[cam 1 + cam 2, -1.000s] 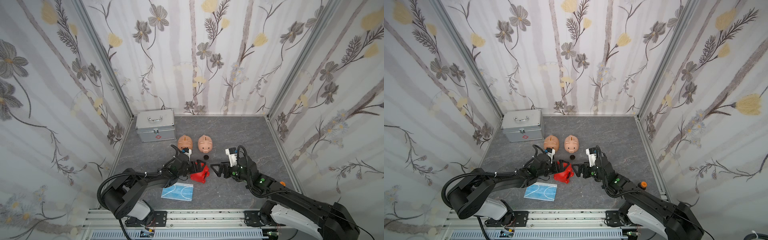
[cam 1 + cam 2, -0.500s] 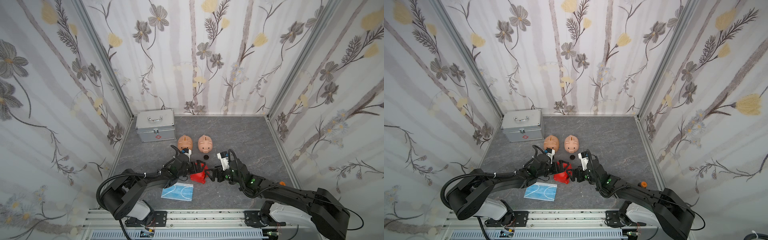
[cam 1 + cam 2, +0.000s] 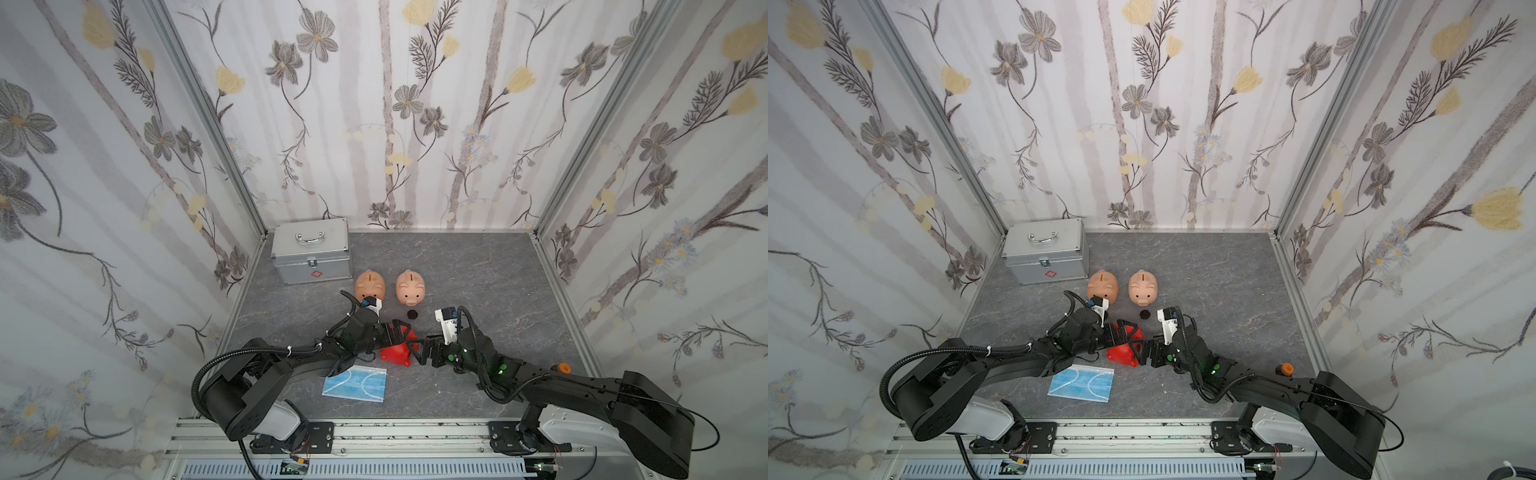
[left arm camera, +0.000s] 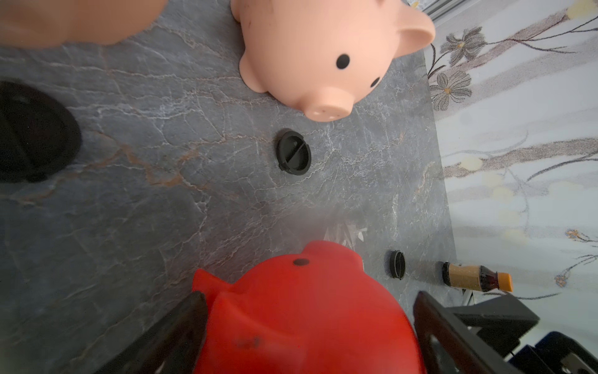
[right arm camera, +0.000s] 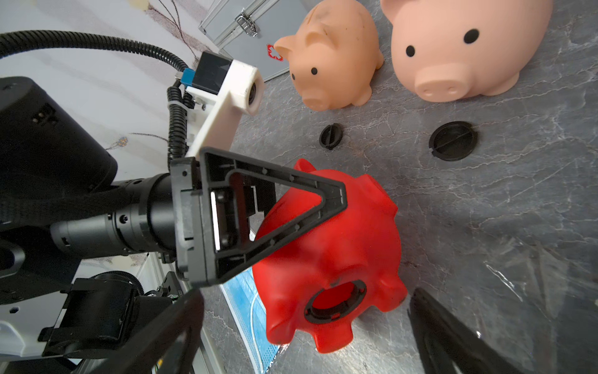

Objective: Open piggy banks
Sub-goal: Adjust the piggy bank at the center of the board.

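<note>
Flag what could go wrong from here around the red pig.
The left hand and right hand, both open, crowd the red piggy bank from opposite sides; fingers may clash.
It lies on its side; a nudge may roll it onto the face mask.
A sweeping arm could scatter the loose plug nearby.

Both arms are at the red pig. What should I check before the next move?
1. Red pig belly hole unplugged: ok, hole empty.
2. Left gripper open: ok; jaws flank the red pig, contact cannot tell.
3. Right gripper open, empty: ok.
4. Peach pigs opened: cannot tell; both stand upright, bellies hidden.
5. Two plugs before the peach pigs, clear of grippers: ok.
6. Third plug close to the right gripper: cannot tell clearance.
</note>
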Tool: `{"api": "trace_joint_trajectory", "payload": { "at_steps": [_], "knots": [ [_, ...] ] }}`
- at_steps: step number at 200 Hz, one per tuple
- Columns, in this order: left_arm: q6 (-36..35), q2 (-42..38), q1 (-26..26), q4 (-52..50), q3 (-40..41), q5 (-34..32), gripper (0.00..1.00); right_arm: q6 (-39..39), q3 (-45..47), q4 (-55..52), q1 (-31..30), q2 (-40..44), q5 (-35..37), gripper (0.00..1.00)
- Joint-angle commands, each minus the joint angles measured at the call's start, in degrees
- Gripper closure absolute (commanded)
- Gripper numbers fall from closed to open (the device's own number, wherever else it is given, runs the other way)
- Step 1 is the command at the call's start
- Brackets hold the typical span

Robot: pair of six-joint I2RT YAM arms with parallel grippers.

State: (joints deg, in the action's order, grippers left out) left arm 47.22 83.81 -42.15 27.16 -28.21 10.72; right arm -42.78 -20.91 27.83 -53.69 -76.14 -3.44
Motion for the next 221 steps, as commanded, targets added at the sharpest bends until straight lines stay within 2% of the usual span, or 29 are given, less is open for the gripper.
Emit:
{"api": "trace_joint_trajectory", "payload": {
  "at_steps": [1, 120, 147, 221],
  "knots": [
    [1.02, -0.16, -0.04, 0.08, 0.04, -0.58, 0.0, 0.38, -0.84, 2.67, -0.2, -0.78, -0.78, 0.02],
    [1.74, -0.36, -0.39, 0.85, 0.13, -0.44, 0.0, -0.96, -3.88, 1.19, -0.27, -7.3, 1.13, 0.08],
    [1.82, -0.58, -0.39, 0.78, -0.15, -0.53, 0.0, -2.72, -4.0, 1.14, -0.17, -8.6, 2.63, 0.14],
    [3.2, -4.16, 0.54, 0.96, 0.68, -0.26, 0.0, -6.74, -1.04, 1.77, 1.73, -9.3, 2.3, 0.23]
  ]
}}
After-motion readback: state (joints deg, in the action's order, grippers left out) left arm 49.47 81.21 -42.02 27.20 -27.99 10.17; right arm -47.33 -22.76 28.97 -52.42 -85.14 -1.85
